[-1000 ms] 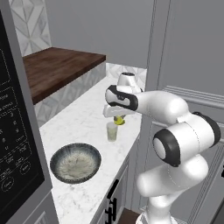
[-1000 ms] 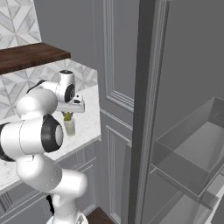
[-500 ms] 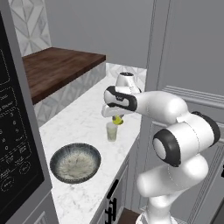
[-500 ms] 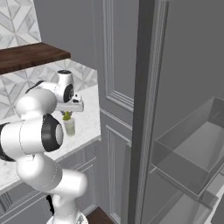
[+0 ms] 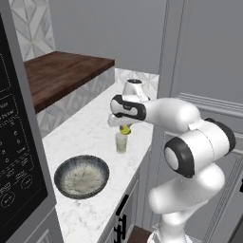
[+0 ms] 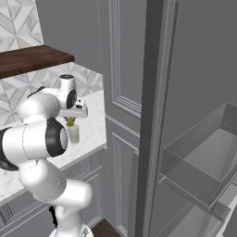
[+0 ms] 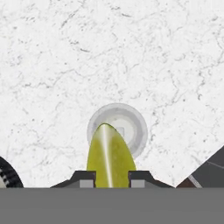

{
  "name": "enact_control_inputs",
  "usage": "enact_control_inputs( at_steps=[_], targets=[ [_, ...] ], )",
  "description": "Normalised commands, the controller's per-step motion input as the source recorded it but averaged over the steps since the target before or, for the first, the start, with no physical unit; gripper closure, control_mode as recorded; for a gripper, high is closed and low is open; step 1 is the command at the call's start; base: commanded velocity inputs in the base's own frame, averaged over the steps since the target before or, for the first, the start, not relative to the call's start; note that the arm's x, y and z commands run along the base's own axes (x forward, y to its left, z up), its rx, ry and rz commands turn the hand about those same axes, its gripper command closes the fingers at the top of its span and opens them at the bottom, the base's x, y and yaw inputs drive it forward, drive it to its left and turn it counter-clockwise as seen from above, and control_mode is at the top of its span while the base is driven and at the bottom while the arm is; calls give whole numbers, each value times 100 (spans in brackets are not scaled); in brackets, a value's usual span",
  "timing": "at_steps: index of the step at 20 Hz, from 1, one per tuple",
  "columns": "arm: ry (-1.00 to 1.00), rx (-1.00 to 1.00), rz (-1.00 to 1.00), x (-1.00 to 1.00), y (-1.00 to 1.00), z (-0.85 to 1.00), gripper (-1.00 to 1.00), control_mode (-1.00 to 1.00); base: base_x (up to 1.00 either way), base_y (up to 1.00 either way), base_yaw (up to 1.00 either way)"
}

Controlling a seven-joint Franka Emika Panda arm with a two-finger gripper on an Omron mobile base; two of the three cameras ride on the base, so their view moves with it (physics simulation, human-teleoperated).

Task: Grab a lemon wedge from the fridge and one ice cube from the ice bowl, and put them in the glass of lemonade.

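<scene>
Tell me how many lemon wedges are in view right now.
1. The lemon wedge is pinched in the gripper directly above the glass of lemonade on the counter. Others may sit unseen inside the fridge.

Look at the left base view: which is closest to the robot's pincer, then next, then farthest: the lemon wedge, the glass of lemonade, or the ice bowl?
1. lemon wedge: held in the pincer.
2. glass of lemonade: on the counter, right under it.
3. ice bowl: farther along the counter, toward the camera.

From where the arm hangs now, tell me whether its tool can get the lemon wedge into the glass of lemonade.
Probably yes. The tool grips the lemon wedge right above the glass of lemonade, whose open mouth lies uncovered below it; the ice bowl sits well aside.
</scene>
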Motion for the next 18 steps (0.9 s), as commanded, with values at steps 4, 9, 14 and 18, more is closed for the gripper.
enact_control_inputs(
  at_steps=[4,9,14,18],
  targets=[
    [0,0,0,10,0,0,100,-100,0,0,0],
    [0,-2,-6,22,4,0,100,-100,0,0,0],
    [0,0,-3,2,4,-3,100,-100,0,0,0],
    [-1,0,0,0,0,-17,100,-100,0,0,0]
  ],
)
